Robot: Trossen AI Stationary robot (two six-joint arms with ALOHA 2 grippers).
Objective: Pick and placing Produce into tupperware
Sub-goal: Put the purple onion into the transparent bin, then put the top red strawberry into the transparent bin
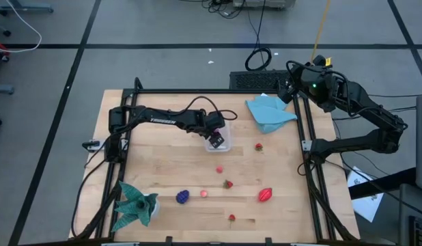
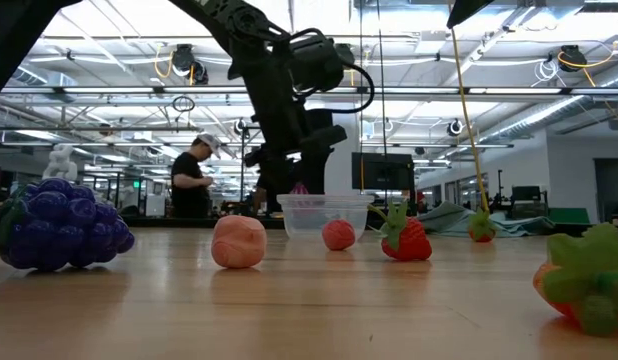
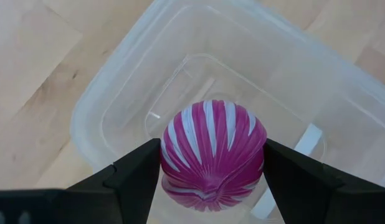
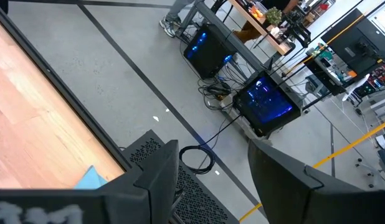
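My left gripper (image 3: 212,163) hangs over the clear tupperware tub (image 3: 111,87), shut on a round magenta toy fruit with white stripes (image 3: 212,149). In the high view the tub (image 1: 223,130) sits mid-table with the gripper (image 1: 214,134) above it. Loose produce lies on the near half of the table: a purple grape bunch (image 1: 182,197), an oval red fruit (image 1: 265,195), a strawberry (image 1: 228,183), and small pink (image 1: 219,169) and red (image 1: 259,146) pieces. My right gripper (image 4: 208,174) is open, parked off the table's far right corner. My left gripper pinches the striped magenta fruit between its two fingers (image 3: 139,171), one on each side (image 3: 164,155) of its widest part. The fingers come from above, pointing down into the tub. The fruit is lifted clear, above the tub's floor.
A light blue cloth (image 1: 269,113) lies at the far right of the table and a teal-green potted plant at the near left corner. A black frame (image 1: 308,137) edges the table. In the low view a person (image 2: 194,178) stands in the room behind.
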